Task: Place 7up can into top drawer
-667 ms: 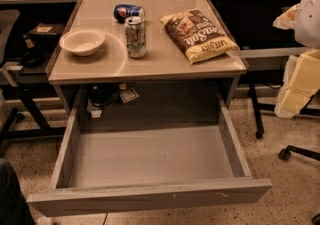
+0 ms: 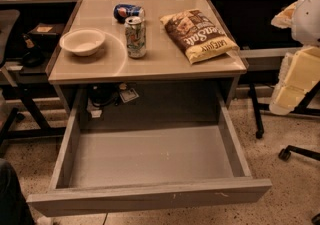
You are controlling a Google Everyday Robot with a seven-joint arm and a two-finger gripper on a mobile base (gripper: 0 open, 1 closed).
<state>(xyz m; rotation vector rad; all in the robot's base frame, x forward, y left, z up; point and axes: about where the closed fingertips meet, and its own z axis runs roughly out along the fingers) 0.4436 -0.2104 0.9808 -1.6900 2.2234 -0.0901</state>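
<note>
The 7up can (image 2: pixel 135 37) stands upright on the desk top (image 2: pixel 165 64), left of centre, white and green with a silver top. The top drawer (image 2: pixel 150 196) is pulled fully open below the desk, and its grey inside is empty but for a few small things at the back left. My gripper (image 2: pixel 292 81) shows as cream and white parts at the right edge, off the side of the desk and far to the right of the can, holding nothing that I can see.
A dark blue Pepsi can (image 2: pixel 128 11) lies on its side just behind the 7up can. A white bowl (image 2: pixel 82 42) sits to the left, a brown chip bag (image 2: pixel 200 35) to the right. Chair legs (image 2: pixel 295 151) stand on the floor at right.
The arm parts at the right edge have shifted slightly. The cans, bowl, bag and drawer have not moved.
</note>
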